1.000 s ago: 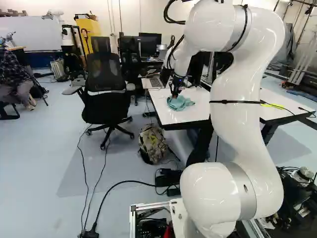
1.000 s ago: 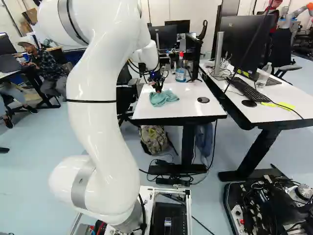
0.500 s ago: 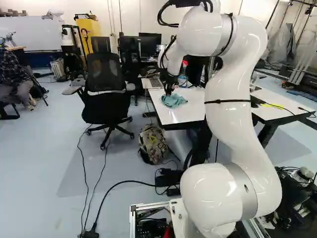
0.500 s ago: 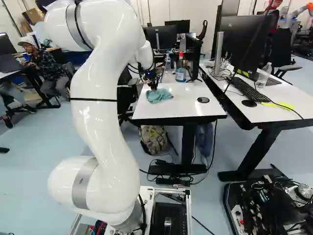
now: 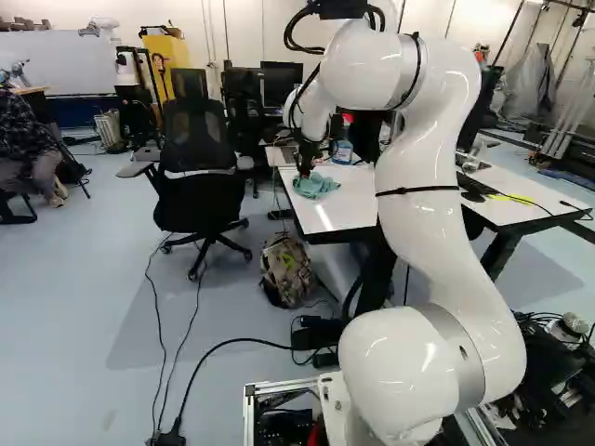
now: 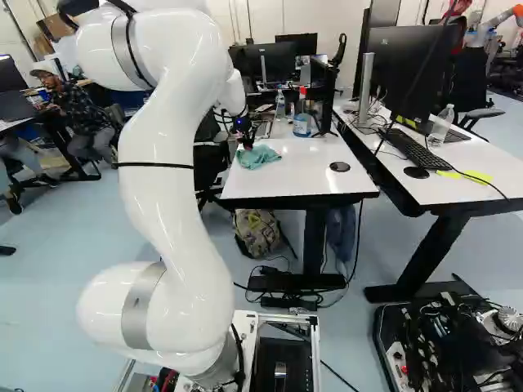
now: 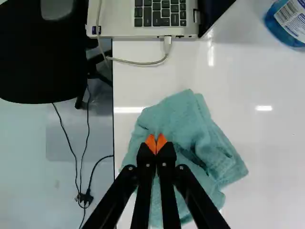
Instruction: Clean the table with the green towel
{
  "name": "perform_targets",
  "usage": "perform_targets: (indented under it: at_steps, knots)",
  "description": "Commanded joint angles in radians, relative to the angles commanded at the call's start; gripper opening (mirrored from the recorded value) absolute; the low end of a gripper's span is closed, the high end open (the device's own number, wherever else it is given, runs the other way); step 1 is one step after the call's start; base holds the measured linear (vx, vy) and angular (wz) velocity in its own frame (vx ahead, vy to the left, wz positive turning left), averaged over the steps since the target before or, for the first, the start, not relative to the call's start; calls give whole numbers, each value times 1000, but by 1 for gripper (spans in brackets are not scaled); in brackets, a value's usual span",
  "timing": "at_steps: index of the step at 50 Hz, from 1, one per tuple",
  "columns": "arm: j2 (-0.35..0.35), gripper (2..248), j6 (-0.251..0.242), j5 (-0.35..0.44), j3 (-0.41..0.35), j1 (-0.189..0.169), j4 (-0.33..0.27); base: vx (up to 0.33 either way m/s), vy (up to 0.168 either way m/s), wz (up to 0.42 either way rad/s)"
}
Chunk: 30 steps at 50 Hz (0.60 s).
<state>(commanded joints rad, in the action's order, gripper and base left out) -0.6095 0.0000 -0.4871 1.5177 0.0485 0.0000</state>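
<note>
At the far-left part of the white table [image 6: 298, 181], my gripper [image 6: 248, 145] points down onto the green towel [image 6: 260, 157], which lies bunched beneath it. In the wrist view the gripper [image 7: 156, 143] has its orange pads together, shut on the green towel [image 7: 183, 117] near its middle. Folded cloth spreads ahead of and beside the fingers. The bit of cloth pinched between the tips is hidden. The towel is close to the table edge on the chair's side.
A laptop [image 7: 159, 16] with a cable sits ahead of the towel. A blue-liquid bottle [image 6: 302, 122] stands farther back, and a black disc [image 6: 340, 167] lies on the table. An office chair [image 5: 198, 167] is beside the table, a backpack [image 5: 286, 269] on the floor.
The arm has swung toward the table's chair-side edge, and the towel has slid across the tabletop with the gripper. The gripper has stayed shut, and the base has not moved.
</note>
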Motion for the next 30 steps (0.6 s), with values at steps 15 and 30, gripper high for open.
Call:
perform_targets:
  at_steps: [15, 30]
  knots:
    - [56, 21, 0, 0, -79, 16, 0, 0, 0, 0]
    - [116, 21, 0, 0, -161, 19, 0, 0, 0, 0]
